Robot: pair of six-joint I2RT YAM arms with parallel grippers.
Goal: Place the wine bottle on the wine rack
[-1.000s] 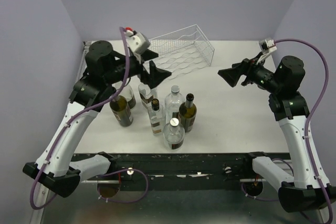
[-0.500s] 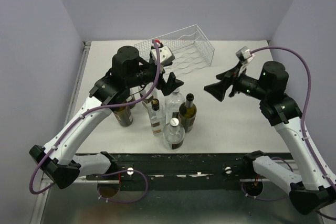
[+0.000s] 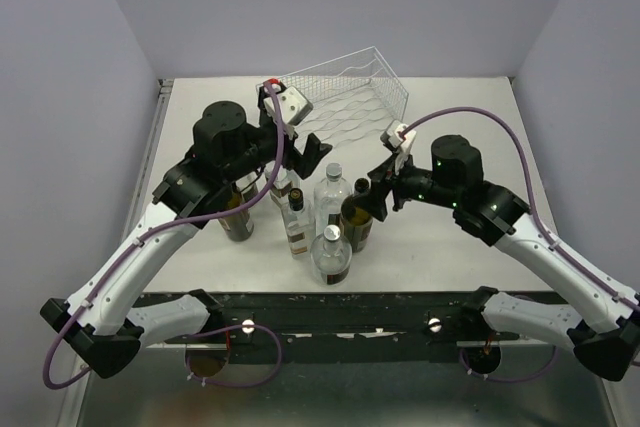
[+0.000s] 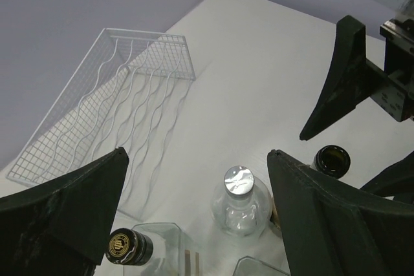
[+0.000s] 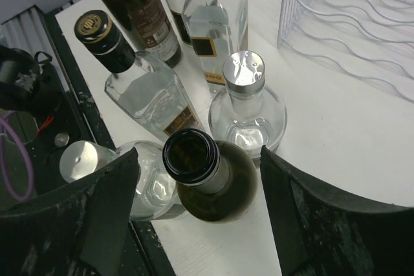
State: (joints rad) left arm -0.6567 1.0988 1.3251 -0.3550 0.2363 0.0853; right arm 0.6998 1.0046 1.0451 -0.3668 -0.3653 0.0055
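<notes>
The wine rack, a white wire basket with wavy rows, stands empty at the back centre; it also shows in the left wrist view and the right wrist view. A dark green wine bottle with an open mouth stands upright among several bottles. My right gripper is open just above it, one finger on each side of its neck, not touching. My left gripper is open and empty, hovering over a round clear bottle behind it.
Another dark wine bottle stands at the left of the group. Clear bottles crowd around: a square one with a black cap, a round one with a silver cap and a front one. The table's front edge is close.
My right arm has swung left and down from the right side until its open gripper straddles the dark green bottle's neck. My left gripper moved right over the bottles, then slightly back.
</notes>
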